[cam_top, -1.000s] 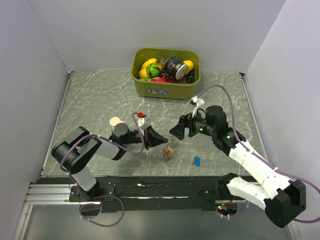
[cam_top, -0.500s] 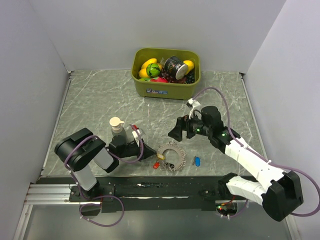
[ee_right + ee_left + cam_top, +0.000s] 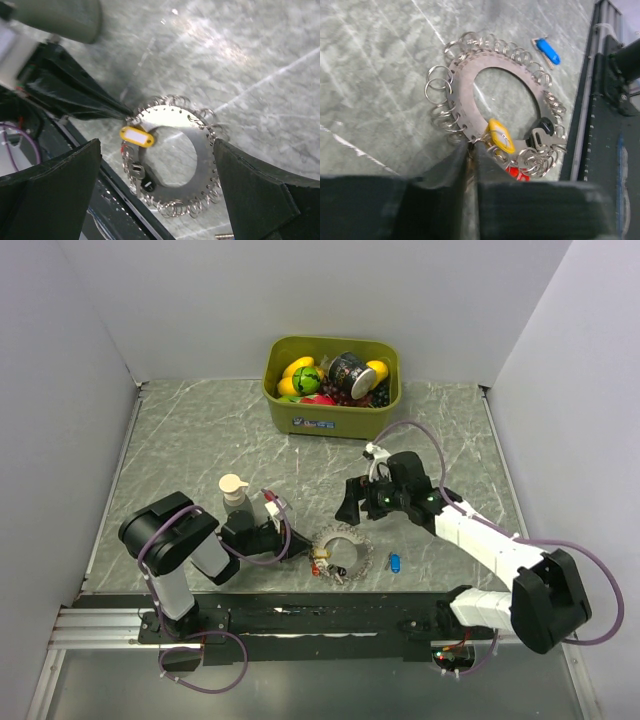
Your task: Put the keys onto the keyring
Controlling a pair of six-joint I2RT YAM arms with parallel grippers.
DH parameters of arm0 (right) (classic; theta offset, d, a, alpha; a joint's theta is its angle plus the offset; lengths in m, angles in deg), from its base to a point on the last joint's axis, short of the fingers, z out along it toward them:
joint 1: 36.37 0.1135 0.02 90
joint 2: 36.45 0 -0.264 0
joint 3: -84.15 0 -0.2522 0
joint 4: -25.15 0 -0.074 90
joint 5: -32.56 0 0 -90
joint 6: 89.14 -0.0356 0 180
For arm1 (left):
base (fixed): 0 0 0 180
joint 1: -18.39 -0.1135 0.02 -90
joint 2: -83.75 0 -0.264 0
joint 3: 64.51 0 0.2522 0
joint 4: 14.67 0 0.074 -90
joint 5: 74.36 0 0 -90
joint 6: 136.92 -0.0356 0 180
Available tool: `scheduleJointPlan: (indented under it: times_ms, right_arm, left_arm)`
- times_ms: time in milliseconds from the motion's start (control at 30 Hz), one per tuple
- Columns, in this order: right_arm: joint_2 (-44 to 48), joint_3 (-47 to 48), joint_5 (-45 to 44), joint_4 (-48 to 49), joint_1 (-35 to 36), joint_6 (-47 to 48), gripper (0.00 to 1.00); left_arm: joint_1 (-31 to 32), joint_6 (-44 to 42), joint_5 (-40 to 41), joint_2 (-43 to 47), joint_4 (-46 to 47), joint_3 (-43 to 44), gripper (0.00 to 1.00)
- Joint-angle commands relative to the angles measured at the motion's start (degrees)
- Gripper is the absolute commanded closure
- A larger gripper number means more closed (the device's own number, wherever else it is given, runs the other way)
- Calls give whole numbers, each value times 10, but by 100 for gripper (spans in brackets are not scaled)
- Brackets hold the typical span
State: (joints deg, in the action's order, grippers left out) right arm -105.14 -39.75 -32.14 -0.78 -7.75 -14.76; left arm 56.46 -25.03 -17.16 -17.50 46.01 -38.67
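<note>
The keyring (image 3: pixel 342 554) is a flat silvery metal ring edged with several small split rings, lying on the table near the front. It also shows in the left wrist view (image 3: pixel 470 95) and the right wrist view (image 3: pixel 200 150). A yellow tag (image 3: pixel 501 136) (image 3: pixel 136 136), a red tag (image 3: pixel 517 173) and a black-headed key (image 3: pixel 142 177) hang on it. The blue key (image 3: pixel 395 562) (image 3: pixel 547 50) lies loose to its right. My left gripper (image 3: pixel 300 545) (image 3: pixel 470 146) is just opening at the keyring's left edge. My right gripper (image 3: pixel 350 508) (image 3: pixel 156 145) is open, above the keyring.
An olive-green bin (image 3: pixel 330 422) full of toys stands at the back. A soap dispenser bottle (image 3: pixel 234 490) stands just behind my left arm. A black rail (image 3: pixel 320 620) runs along the table's front edge, close to the keyring.
My left gripper has come down and toward the front with the keyring, which hung in the air before and now lies flat. My right gripper has come down over it.
</note>
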Motion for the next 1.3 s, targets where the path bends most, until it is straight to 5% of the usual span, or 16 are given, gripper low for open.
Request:
scheduleJointPlan:
  times_ms: [0,67,100,333,433,567,700,900,1100,1267]
  right_arm:
    - [-23,41,-35,-27,-3,-5,0]
    - [-27,42,-46,-31,-3,-8,0]
    - [-29,41,-48,-32,-3,-10,0]
    - [-42,52,-57,-41,-2,-19,0]
    - [-51,62,-68,-51,-1,-24,0]
    - [-65,71,-82,-64,3,-41,0]
    - [-79,84,-103,-67,15,-63,0]
    - [-101,101,-128,-76,48,-99,1]
    - [-123,103,-126,-69,61,-134,14]
    - [-144,93,-112,-47,62,-158,23]
  left_arm:
    - [-1,-22,38,9,266,-8,66]
    - [-1,-29,41,14,256,-12,60]
    - [-1,-32,42,21,244,-12,44]
    - [-1,-54,62,87,185,-17,4]
    - [0,-90,69,166,96,-1,4]
    - [0,-173,95,287,-232,97,4]
    - [0,-236,162,358,-422,190,4]
    - [-1,-176,289,378,-518,297,4]
    - [-1,-38,472,361,-591,366,4]
    - [-1,3,488,335,-699,426,4]
